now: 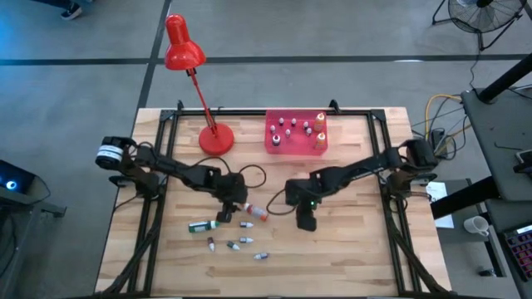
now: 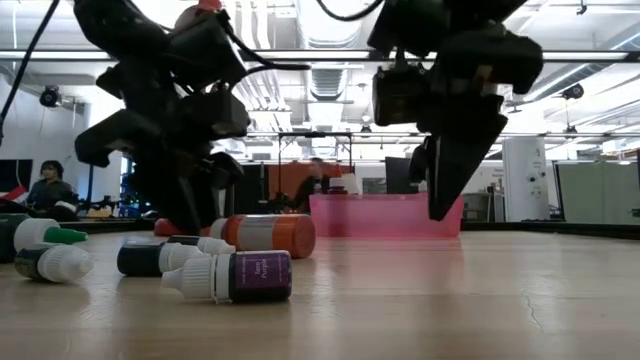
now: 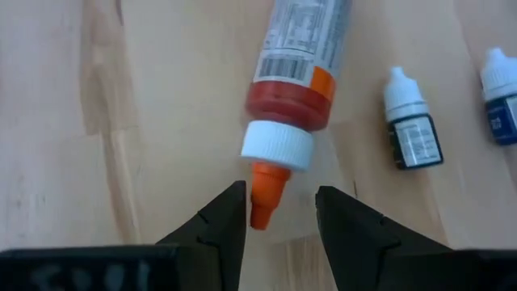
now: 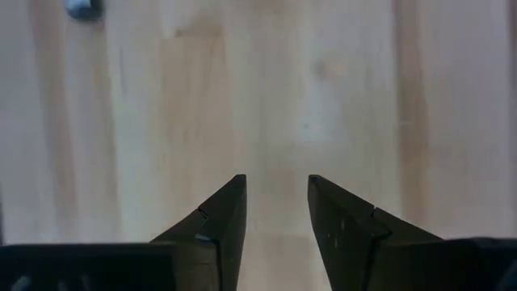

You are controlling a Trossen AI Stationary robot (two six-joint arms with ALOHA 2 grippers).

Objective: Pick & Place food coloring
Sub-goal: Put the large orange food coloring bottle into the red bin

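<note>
The food coloring lies scattered on the wooden table. An orange-red tube (image 1: 256,212) lies on its side at mid-table. A dark green bottle (image 1: 198,225) and several tiny whitish ones (image 1: 246,240) lie nearer the front. My left gripper (image 3: 279,212) is open and slants down at the tube (image 3: 295,65). The tube's orange pointed tip (image 3: 265,198) lies between the fingertips, close to one finger. My right gripper (image 4: 275,202) is open above bare wood to the right of the tube (image 1: 306,220).
A pink tray (image 1: 296,148) holding several upright bottles stands at the far middle of the table. A red desk lamp (image 1: 214,137) stands to its left. Bare wood lies around my right gripper and toward the right edge. People sit in the room beyond.
</note>
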